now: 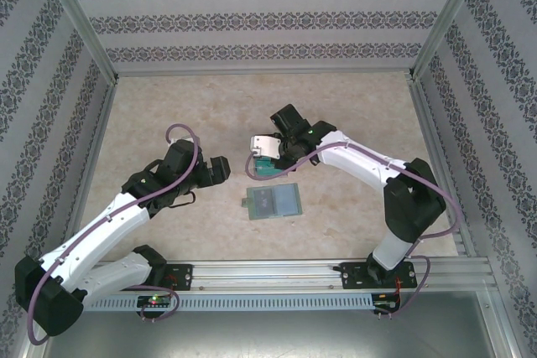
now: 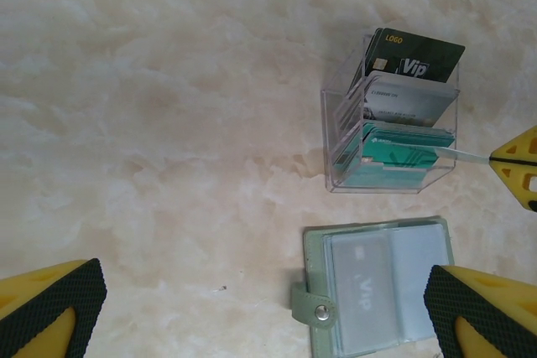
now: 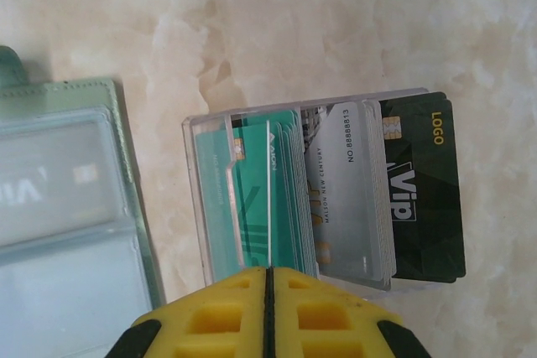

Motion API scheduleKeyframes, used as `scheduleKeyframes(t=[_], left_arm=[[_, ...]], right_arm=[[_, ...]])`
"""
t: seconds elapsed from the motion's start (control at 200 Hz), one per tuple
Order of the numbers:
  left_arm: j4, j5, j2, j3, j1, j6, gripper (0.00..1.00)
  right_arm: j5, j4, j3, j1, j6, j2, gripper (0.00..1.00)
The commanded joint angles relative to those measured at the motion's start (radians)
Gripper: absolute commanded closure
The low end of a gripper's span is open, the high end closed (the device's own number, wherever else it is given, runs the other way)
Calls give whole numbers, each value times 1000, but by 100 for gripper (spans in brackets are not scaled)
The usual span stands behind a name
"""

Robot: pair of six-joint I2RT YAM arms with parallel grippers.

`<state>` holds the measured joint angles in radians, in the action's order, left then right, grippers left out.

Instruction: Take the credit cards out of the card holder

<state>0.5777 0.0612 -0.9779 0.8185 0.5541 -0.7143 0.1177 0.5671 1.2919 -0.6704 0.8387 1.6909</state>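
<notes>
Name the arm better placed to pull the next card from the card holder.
Left, probably: the left gripper is open and empty beside the card holder, whereas the right gripper is shut on a credit card at the clear box.

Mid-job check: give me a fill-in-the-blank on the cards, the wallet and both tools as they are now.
1. The left tool hovers with its jaws ___.
2. The right tool is shut on a thin card, held edge-on over the ___ cards in the clear stand.
3. The dark card in that stand bears the word ___.
4. The card holder lies unfolded with a ___ card in its sleeve.
Missing words: open; teal; Vip; grey.
</notes>
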Motion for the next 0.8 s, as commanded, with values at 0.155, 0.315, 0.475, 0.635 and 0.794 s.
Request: scheduleKeyframes(t=[0.155,0.315,0.475,0.635,0.794], left_arm=[[33,19,12,-14,-18,-13,0],[31,14,13,-18,-23,-14,0],[33,11,15,-23,-26,-13,0],[31,7,20,-28,-30,-16,0],[30,2,19,-33,-35,-19,1]], right_arm=[[-20,2,24,-15,48,43,100],[-17,2,45,-15,48,76,100],[1,7,59,-14,41,103,100],[3,4,55,-12,36,120,100],[7,-2,44,-7,24,132,100]])
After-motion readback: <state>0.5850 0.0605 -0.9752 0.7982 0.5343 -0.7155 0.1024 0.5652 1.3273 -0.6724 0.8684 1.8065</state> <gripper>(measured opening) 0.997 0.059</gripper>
